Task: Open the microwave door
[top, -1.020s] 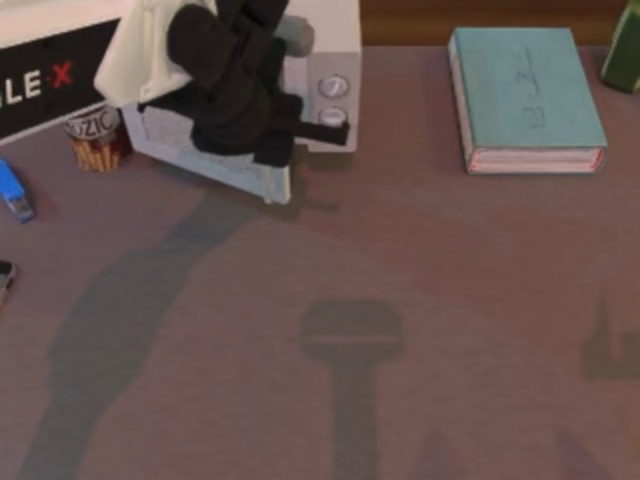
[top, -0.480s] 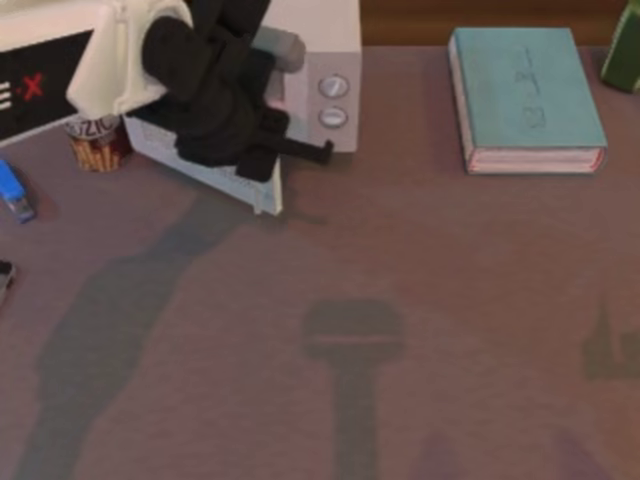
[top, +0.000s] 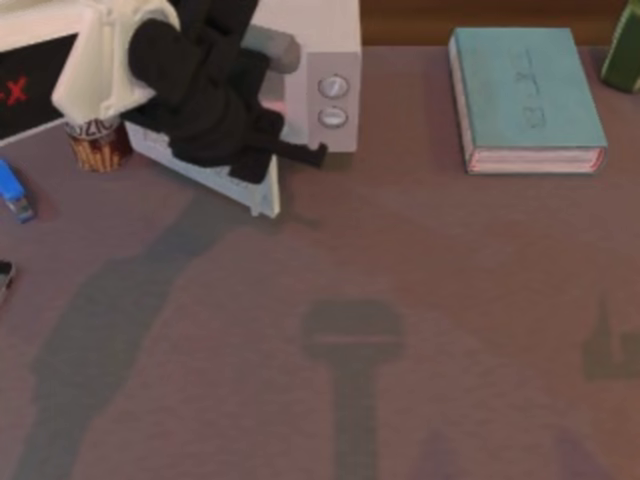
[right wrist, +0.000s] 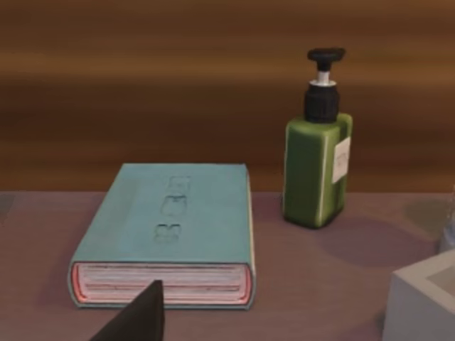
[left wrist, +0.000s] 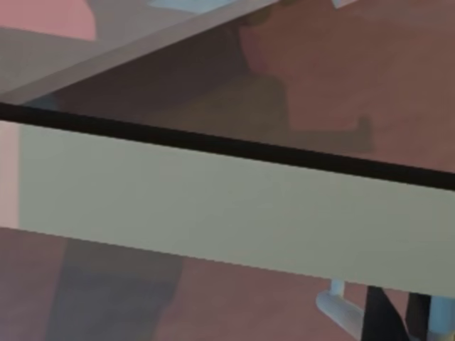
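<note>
Table [top: 400, 260]: microwave [top: 320, 40] back-left, teal book [top: 525, 95] back-right, green pump bottle [right wrist: 316, 167] right of book.

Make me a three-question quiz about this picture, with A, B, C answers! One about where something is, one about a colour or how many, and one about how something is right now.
1. Where does the book lie?
A. right of the microwave
B. inside the microwave
C. under the left arm

2. How many round knobs does the microwave's panel show?
A. one
B. two
C. four

3. How is the microwave door now?
A. shut flat
C. taken off
B. swung partly open

Answers:
1 A: in the top view the teal book lies on the table's right side, apart from the microwave.
2 B: two silver knobs sit one above the other.
3 B: the door angles out from the front, with the left gripper at it.

The right arm stays out of the top view.
</note>
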Robot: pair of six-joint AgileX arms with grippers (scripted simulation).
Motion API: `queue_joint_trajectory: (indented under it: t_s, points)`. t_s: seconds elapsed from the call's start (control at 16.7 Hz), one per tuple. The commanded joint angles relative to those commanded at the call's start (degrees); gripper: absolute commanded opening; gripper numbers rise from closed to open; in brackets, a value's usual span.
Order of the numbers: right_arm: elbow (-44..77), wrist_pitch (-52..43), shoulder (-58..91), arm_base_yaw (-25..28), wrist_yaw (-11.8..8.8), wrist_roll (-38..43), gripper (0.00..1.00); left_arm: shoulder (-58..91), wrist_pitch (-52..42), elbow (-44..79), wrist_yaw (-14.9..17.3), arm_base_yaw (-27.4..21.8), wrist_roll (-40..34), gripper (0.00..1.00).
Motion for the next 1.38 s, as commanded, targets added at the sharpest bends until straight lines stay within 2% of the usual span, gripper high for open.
queue_joint_trajectory:
  t_s: [1.14, 1.38]
  points:
    - [0.0, 0.0, 0.0, 0.0, 0.0, 0.0, 1.00, 0.0, 0.0, 0.0, 0.0, 0.0, 0.0, 0.00]
    - [0.0, 0.0, 0.0, 0.0, 0.0, 0.0, 1.00, -0.9, 0.3, -1.0, 1.3, 0.3, 1.5, 0.00]
